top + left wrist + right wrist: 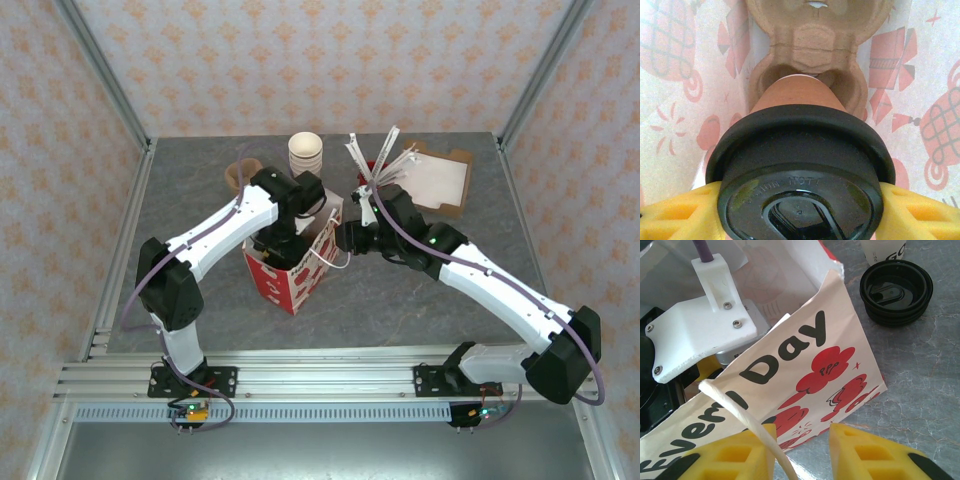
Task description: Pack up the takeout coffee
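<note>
The takeout coffee, a tan cup under a black lid, hangs inside the red-and-white bag, and my left gripper is shut on its lid, with a yellow finger on either side. Below the cup, in the bag's bottom, lies a brown pulp cup carrier, and the cup's base sits at one of its wells. My right gripper stands open beside the bag. The bag's white cord handle lies across its left finger. In the top view this gripper is at the bag's right side.
A stack of black lids lies on the grey table behind the bag. A stack of lidless cream cups stands behind the bag. Straws and napkins and a brown tray sit at the back right.
</note>
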{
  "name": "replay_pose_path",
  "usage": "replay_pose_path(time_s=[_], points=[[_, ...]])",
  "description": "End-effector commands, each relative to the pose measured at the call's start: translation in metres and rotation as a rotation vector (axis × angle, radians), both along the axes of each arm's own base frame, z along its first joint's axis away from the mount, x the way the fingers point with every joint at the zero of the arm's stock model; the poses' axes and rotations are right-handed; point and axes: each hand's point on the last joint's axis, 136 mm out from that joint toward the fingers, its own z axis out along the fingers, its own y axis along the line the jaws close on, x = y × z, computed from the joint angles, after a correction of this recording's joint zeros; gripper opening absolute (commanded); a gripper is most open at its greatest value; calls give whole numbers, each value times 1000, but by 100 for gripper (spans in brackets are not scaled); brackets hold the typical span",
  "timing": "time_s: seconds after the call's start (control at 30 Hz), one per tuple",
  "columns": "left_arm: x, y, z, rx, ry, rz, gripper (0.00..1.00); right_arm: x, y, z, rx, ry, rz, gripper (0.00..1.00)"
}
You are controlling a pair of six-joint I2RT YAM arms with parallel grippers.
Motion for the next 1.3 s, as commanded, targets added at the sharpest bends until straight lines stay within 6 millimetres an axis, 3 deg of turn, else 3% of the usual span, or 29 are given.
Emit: replay_pose_path(time_s=[0.0, 1.27], points=[[-5, -3, 4, -10, 21, -37, 35, 3, 0, 13, 11, -18, -2, 34], [-7, -7, 1, -21, 39, -79, 34, 3, 1, 13, 8, -14, 2, 34]])
